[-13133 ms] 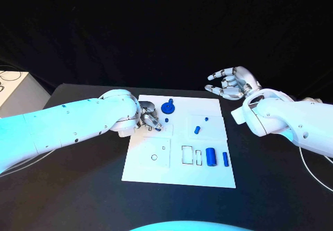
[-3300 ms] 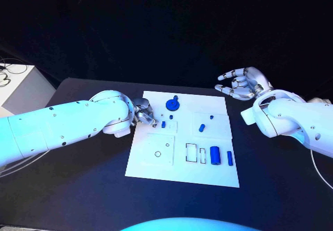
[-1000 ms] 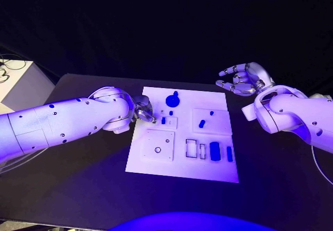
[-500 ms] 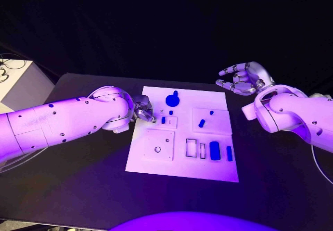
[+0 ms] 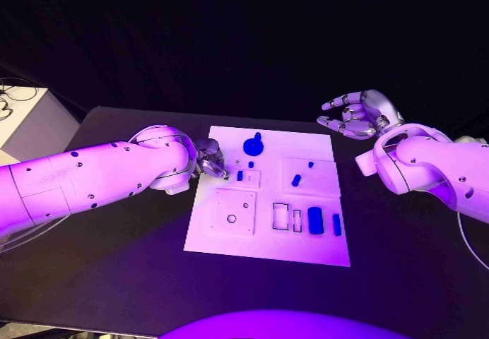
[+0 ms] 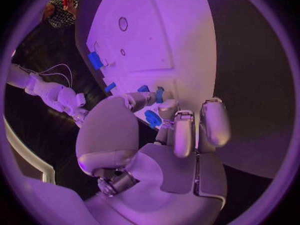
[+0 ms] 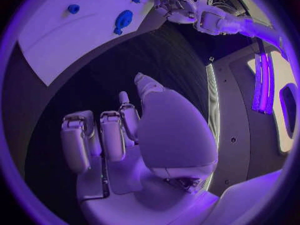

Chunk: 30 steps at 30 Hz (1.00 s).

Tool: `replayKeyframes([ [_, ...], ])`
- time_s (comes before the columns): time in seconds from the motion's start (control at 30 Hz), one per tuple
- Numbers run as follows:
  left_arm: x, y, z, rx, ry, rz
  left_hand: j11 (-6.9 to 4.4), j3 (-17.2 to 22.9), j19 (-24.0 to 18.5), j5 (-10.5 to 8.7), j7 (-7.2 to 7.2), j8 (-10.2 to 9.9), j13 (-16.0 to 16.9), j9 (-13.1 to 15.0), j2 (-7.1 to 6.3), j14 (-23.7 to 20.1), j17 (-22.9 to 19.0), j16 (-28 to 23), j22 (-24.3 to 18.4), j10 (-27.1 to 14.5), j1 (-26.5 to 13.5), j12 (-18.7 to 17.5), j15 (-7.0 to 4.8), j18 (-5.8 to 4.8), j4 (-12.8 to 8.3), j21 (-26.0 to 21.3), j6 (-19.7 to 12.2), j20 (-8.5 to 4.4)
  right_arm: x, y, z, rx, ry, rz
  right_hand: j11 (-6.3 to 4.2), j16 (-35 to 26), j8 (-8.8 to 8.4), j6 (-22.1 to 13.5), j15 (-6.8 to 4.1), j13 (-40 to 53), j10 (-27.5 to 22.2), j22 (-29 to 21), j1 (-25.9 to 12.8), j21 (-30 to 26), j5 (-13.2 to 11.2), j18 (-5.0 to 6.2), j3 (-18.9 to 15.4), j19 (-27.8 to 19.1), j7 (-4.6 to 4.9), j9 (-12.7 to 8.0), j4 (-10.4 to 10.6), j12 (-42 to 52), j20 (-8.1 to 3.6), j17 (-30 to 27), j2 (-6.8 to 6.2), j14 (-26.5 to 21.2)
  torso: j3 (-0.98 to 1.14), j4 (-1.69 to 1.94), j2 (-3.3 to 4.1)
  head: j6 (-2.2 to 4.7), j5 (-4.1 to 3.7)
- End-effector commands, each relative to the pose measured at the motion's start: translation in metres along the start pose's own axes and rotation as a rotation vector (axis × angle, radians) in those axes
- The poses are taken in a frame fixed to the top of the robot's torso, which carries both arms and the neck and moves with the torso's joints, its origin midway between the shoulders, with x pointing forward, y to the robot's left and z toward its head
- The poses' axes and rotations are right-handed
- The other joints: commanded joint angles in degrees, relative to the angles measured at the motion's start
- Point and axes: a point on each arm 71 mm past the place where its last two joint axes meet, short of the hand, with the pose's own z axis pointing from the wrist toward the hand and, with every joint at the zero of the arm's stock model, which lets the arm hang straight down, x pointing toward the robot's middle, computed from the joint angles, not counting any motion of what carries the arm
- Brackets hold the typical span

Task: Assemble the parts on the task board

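Note:
The white task board lies in the middle of the black table. My left hand sits at the board's far left edge, and its thumb and a finger are beside a small blue part, which stands by a small square plate. A blue round knob lies just beyond it. A blue peg and a blue dot are on the right half, with a blue cylinder and a thin blue bar nearer. My right hand hangs raised off the board's far right corner, fingers apart and holding nothing.
A square plate with a round hole and two outlined rectangular slots occupy the board's near half. A pale box stands beyond the table's left edge. Bare black table surrounds the board.

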Motion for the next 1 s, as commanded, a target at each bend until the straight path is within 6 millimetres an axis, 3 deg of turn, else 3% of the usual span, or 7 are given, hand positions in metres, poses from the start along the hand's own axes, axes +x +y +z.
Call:
replayKeyframes([
  [0.03, 0.0069, 0.0031, 0.0018, -0.017, 0.045, 0.025, 0.02, 8.56, 0.30, 0.00, -1.03, 0.20, -0.29, 4.39, 0.36, 5.46, 13.54, 0.19, -0.01, 0.17, -0.43, -0.02, -0.35, -0.59, -8.36, 0.16, 1.51, -0.04, 0.0006, 0.0006, 0.0000, -0.008, 0.009, -0.003, -0.02, -0.19, 0.23, -0.51, 0.34, 3.21, -0.21, 15.09, -0.67, 0.25, -0.13, -0.38, 0.31, 6.00, 0.00, -0.09, -0.07, -0.05, 0.15, 9.69, 0.09, 3.24, 0.01, -0.04, 0.04, -0.07, -0.06],
  [0.5, 0.0091, -0.0010, 0.0044, -0.011, 0.065, 0.016, -0.65, 3.58, 0.30, -0.82, -2.09, 0.21, -0.18, 3.86, -0.58, 5.50, 13.63, 0.22, -0.17, 1.01, -6.17, -0.13, -0.81, -0.58, -5.73, -0.15, 2.99, -0.43, 0.0005, 0.0004, -0.0001, -0.006, 0.009, -0.003, -0.02, -0.19, 0.23, -0.51, 0.34, 3.21, -0.21, 15.09, -0.67, 0.25, -0.13, -0.38, 0.31, 6.00, 0.00, -0.09, -0.07, -0.05, 0.15, 9.69, 0.09, 3.24, 0.04, 0.03, 0.02, -0.42, -0.32],
  [1.0, 0.0091, -0.0010, 0.0049, -0.012, 0.065, 0.013, -0.85, -0.09, 0.35, -1.16, -2.32, 0.10, 0.04, 3.52, -0.76, 5.51, 13.66, 0.22, -0.26, 1.05, -7.95, -0.13, -1.02, -0.58, -3.65, -0.31, 3.69, -0.66, 0.0005, 0.0005, 0.0000, -0.008, 0.008, -0.003, -0.01, -0.23, 0.26, -0.53, 0.34, 3.15, -0.26, 15.09, -0.80, 0.25, -0.07, -0.38, 0.36, 6.00, 0.01, -0.10, -0.03, -0.10, 0.15, 9.65, 0.15, 3.22, 0.01, 0.00, -0.05, -0.81, -0.31],
])
